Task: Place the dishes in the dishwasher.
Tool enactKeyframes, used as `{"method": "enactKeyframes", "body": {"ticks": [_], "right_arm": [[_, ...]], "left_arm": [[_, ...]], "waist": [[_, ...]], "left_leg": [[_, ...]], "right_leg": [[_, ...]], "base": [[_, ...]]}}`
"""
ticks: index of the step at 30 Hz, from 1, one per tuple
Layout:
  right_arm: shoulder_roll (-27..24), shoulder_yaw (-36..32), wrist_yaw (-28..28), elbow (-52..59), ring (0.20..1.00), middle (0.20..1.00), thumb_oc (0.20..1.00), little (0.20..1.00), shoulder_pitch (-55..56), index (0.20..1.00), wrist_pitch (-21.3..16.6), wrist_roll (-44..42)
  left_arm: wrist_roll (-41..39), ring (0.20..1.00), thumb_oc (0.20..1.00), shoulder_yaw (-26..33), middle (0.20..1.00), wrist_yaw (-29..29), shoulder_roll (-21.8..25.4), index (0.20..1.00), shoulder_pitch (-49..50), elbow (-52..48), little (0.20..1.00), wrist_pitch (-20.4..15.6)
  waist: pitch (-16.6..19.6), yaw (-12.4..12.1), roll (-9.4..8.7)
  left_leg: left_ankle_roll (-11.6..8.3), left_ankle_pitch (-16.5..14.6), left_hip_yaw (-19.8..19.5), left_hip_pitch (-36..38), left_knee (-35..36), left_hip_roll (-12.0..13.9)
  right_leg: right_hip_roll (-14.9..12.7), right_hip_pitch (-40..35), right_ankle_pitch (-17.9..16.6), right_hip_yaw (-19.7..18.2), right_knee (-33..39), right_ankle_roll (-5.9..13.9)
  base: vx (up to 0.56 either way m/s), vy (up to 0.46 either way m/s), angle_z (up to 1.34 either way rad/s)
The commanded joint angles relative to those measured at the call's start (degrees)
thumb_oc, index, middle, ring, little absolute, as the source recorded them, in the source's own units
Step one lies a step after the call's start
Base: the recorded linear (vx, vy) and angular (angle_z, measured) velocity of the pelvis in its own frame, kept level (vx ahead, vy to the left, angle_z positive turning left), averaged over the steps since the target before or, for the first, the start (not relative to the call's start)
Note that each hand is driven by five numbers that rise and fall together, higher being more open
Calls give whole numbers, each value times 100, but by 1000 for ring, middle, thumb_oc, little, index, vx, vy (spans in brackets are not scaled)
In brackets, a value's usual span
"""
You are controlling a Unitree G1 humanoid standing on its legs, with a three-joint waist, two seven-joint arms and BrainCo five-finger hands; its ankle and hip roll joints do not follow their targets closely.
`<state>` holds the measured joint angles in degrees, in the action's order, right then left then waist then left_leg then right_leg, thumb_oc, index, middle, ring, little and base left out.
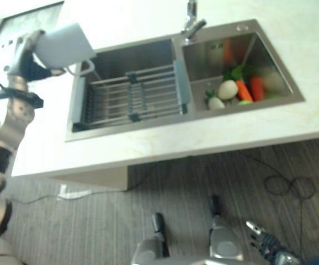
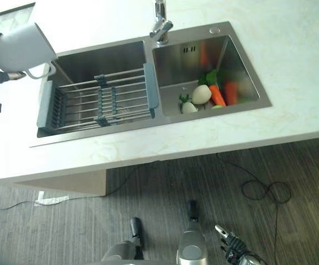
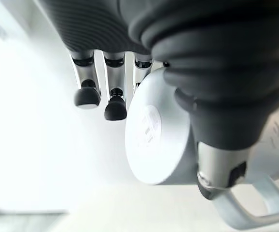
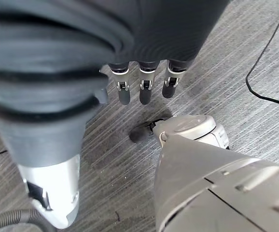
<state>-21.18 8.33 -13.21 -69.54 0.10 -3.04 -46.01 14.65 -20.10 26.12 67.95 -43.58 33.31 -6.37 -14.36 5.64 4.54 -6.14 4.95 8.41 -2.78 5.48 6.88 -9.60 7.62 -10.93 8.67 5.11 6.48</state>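
Left eye view: a pale, faintly marbled counter [image 1: 292, 66] carries a steel double sink [image 1: 176, 80] with a tap [image 1: 191, 22] at its far rim. A grey-framed wire rack [image 1: 132, 96] spans the left basin. In the right basin lie carrots [image 1: 248, 88] and pale round vegetables [image 1: 226, 91]. Below the counter edge is a grey striped floor [image 1: 176, 182]. At the far left, the left hand [image 1: 30, 61] holds a pale grey mug [image 1: 65, 44] in the air over the counter, just beside the sink's left corner. The mug is tipped well off upright, its long axis slanting, its handle on the low side towards the rack. The right hand [image 1: 267, 243] hangs low by the floor, well apart from the counter.

Right eye view: the same mug [image 2: 21, 47] sits at the left edge, its loop handle hanging just over the left basin's rim near the rack [image 2: 101, 99].

Left wrist view: the left hand [image 3: 212, 63] is clamped on the mug [image 3: 159, 135], thumb pressed across its side and fingers [image 3: 115, 104] reaching past its flat base. The base faces the camera, and the handle sticks out near the thumb tip.

Right wrist view: the right hand [image 4: 139, 43] has its fingers [image 4: 146, 92] straight, slightly apart and holding nothing, over the striped floor [image 4: 255, 121].
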Motion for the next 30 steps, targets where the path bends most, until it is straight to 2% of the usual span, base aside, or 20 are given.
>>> {"method": "enactKeyframes", "body": {"ticks": [1,5,9,15,18,20,21,22,25,26,28,30], "right_arm": [[45,-84,-37,-98,1000,1000,1000,1000,125,1000,-66,223],[56,-159,-29,-185,1000,1000,1000,1000,243,1000,-44,413],[164,-259,-22,-318,1000,1000,1000,1000,442,1000,-86,608],[291,-421,-30,-468,1000,1000,1000,1000,610,1000,-116,858],[343,-489,-60,-478,1000,1000,1000,1000,689,1000,-156,912],[359,-500,-83,-489,1000,1000,1000,1000,717,1000,-185,936],[363,-549,-134,-537,1000,1000,1000,1000,708,1000,-176,1007],[361,-551,-138,-542,1000,1000,1000,1000,709,1000,-178,1013],[382,-578,-197,-599,1000,1000,1000,1000,669,1000,-137,1174],[403,-527,-180,-571,1000,1000,1000,1000,634,1000,-87,1219],[399,-476,-163,-519,1000,1000,1000,1000,582,1000,-27,1251],[385,-394,-146,-500,1000,1000,1000,1000,488,1000,25,1248]], "left_arm": [[-61,200,200,695,200,631,388,200,-70,-88,200,-26],[-183,200,200,1144,200,948,426,200,387,-367,200,-41],[-355,200,200,1916,200,1159,342,200,1180,-906,200,-128],[79,200,200,3095,200,1619,-354,200,2716,-1963,200,-382],[495,200,200,3282,200,1891,-700,200,3143,-2391,200,-477],[481,200,200,3343,200,2039,-845,200,3273,-2546,200,-534],[428,200,200,3425,200,2283,-1147,200,3417,-2648,200,-760],[417,200,200,3439,200,2295,-1176,200,3436,-2659,200,-791],[110,200,200,3576,200,2401,-1715,200,3577,-2826,200,-1279],[115,200,200,3640,200,2395,-2036,200,3652,-2907,200,-1585],[-454,200,200,3635,200,2155,-2233,200,3648,-2921,200,-1976],[-1467,200,200,3663,200,1645,-2659,200,3612,-2910,200,-2518]], "waist": [[10,29,110],[204,-42,111],[503,-219,76],[820,-498,-55],[913,-612,-123],[949,-645,-141],[1007,-712,-175],[1009,-713,-173],[1052,-811,-229],[1061,-879,-273],[1068,-923,-305],[1067,-987,-339]], "left_leg": [[15,-440,154,159,-48,31],[10,-490,107,323,-48,45],[10,-558,22,544,-48,66],[-23,-637,-145,873,-48,171],[-31,-648,-241,961,-48,204],[-40,-649,-276,998,-48,224],[-50,-642,-348,1035,-48,239],[-52,-642,-354,1040,-48,242],[-75,-615,-460,1089,-48,272],[-99,-586,-546,1115,-48,298],[-122,-561,-638,1117,-62,314],[-149,-527,-769,1108,-93,330]], "right_leg": [[-217,-257,574,-1,-52,286],[-220,-476,672,43,-47,282],[-232,-810,811,146,-30,285],[-184,-1337,1068,373,-24,251],[-133,-1516,1150,488,-25,223],[-112,-1587,1182,547,-26,206],[-69,-1674,1222,595,-23,175],[-65,-1683,1226,599,-23,171],[6,-1787,1279,652,-27,105],[64,-1854,1318,673,-28,44],[127,-1896,1354,674,-28,-8],[226,-1938,1411,641,-34,-106]], "base": [[109,9,11],[116,28,3],[153,20,10],[109,-20,14],[57,-43,29],[-2,-28,26],[-19,-27,12],[-37,-47,3],[-36,-70,9],[-63,-123,15],[-71,-117,20],[-85,-113,18]]}}
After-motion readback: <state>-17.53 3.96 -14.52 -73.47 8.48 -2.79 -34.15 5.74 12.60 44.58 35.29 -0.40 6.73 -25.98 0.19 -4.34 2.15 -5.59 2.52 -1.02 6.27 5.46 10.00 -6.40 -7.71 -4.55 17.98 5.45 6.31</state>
